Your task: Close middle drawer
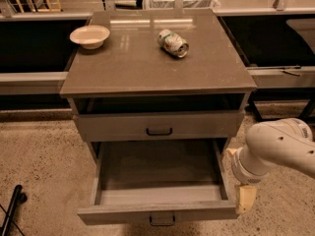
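Bowl: on the cabinet top, far up and left of the gripper. No part in the task.
Can: on its side on the same top, up and left of the gripper. Judged risk: a hard slam jolts it into rolling.
Top drawer: above and left of the gripper. Judged risk: pushed by mistake.
Middle drawer: pulled well out, immediately left of the gripper, with its front panel at about gripper height.
Gripper: just beside the drawer's right front corner, outside the side wall. It is fully open.
Arm: white, above and right of the gripper.
Hazard: a push from this corner likely skews the drawer and jams it. A push along the side wall slips off and shuts nothing.
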Available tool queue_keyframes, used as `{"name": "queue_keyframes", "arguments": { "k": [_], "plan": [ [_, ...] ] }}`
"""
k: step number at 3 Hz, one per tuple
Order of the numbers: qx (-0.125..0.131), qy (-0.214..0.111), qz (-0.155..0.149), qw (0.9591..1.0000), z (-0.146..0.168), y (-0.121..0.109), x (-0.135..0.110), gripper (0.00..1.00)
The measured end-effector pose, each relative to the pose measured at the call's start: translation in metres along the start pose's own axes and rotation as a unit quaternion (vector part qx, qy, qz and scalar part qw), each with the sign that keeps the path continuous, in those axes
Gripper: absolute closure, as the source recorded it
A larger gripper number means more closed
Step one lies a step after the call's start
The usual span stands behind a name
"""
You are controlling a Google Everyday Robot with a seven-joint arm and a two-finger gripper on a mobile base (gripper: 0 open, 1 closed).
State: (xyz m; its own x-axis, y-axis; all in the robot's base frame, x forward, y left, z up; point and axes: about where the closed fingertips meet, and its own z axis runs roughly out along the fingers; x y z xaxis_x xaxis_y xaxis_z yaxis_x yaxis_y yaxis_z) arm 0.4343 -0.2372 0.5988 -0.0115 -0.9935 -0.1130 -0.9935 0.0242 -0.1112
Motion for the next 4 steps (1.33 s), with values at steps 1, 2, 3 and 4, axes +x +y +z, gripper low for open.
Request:
{"name": "queue_keyframes", "arguments": {
  "k": [1,2,3,4],
  "plan": [
    [-0.054,-0.037,-0.035,0.9972,0.038,0.034,-0.011,0.0],
    [-0.074,-0.076,-0.058,0.9926,0.069,0.073,-0.023,0.0],
    [-0.067,-0.109,-0.076,0.9888,0.085,0.095,-0.037,0.18],
    [-0.06,-0.135,-0.099,0.984,0.093,0.111,-0.051,0.42]
  ]
}}
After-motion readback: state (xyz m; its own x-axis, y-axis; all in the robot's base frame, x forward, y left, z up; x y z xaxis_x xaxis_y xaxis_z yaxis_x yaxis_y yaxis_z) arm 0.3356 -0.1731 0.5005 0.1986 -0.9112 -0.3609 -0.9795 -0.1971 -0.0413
